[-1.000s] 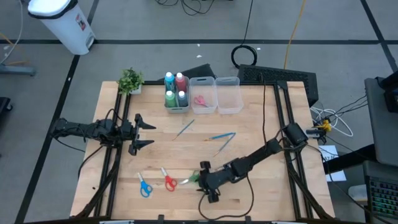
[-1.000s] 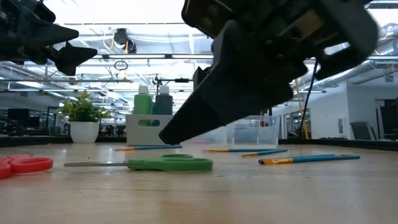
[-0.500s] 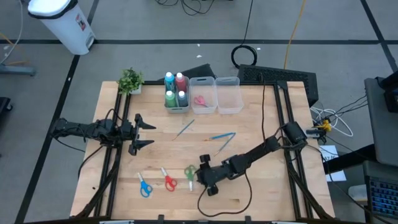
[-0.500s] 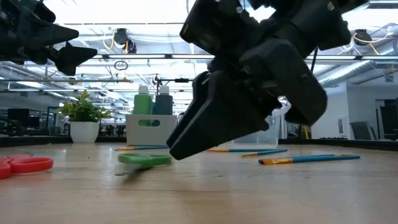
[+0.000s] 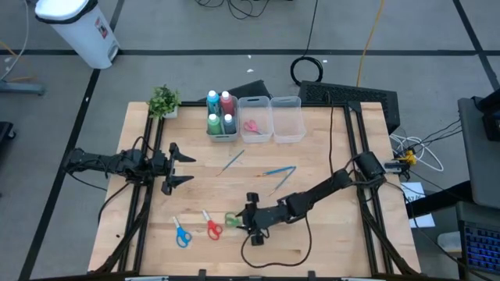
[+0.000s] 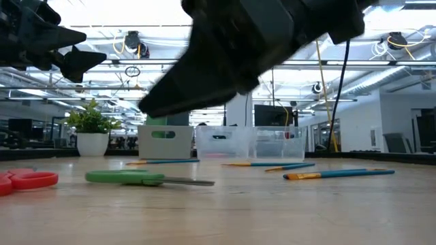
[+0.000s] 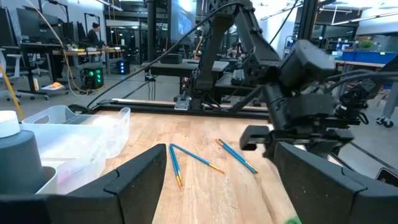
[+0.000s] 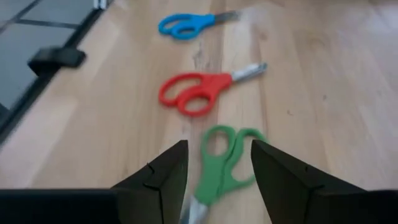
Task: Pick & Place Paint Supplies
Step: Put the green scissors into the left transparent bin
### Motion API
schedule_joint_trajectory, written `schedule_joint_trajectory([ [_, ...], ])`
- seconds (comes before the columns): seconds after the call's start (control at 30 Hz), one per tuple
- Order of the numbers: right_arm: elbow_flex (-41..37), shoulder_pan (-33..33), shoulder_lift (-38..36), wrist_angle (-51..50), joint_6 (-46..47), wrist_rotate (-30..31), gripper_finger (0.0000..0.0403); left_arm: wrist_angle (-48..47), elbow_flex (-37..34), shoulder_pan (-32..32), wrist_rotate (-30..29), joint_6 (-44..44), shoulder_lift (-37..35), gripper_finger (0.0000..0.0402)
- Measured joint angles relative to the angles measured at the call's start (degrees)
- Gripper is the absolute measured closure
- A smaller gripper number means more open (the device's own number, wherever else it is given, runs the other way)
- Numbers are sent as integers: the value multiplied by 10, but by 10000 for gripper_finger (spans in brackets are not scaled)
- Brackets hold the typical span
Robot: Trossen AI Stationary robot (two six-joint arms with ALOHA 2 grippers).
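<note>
The green scissors (image 5: 232,220) lie flat on the table near its front edge, handles toward the table's left and blades toward my right gripper (image 5: 245,221). That gripper hovers just above them, open. In the right wrist view its fingers stand either side of the blades (image 8: 194,208) without touching. The red scissors (image 5: 212,227) and blue scissors (image 5: 181,232) lie flat further left. Four thin brushes (image 5: 280,170) lie mid-table. Several paint bottles (image 5: 221,113) stand in the far left bin. My left gripper (image 5: 187,168) waits open at the table's left.
Three bins stand in a row at the far edge. The middle bin (image 5: 255,117) holds pink scissors, and beside it is the right bin (image 5: 287,117). A small potted plant (image 5: 164,100) sits at the far left corner. Bare wood lies right of the brushes.
My right gripper has moved toward the table's left edge and risen, its fingers tipping up off the table. The green scissors have swung about half a turn on the table. Their blades pointed left before; now the handles point left.
</note>
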Motion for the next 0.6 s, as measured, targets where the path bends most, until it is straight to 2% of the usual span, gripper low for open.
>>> schedule_joint_trajectory([
  [0.27,60,-3,55,-27,-22,-7,230,0,0,0,0,0,0,94],
  [0.6,66,-28,81,-100,-25,-32,233,0,0,0,0,0,0,94],
])
